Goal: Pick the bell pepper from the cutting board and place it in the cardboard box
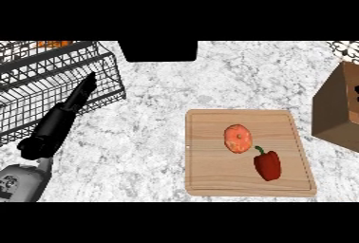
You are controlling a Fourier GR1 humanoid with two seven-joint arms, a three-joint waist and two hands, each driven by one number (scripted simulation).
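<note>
Half a cardboard box (338, 110), right hand unseen

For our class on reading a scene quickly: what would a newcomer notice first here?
First the wooden cutting board right of centre on the marble counter, carrying a red bell pepper and, just above it, an orange round fruit. Next the left hand, fingers straight, stretched toward the black wire basket at upper left. A cardboard box stands at the right edge.
</note>
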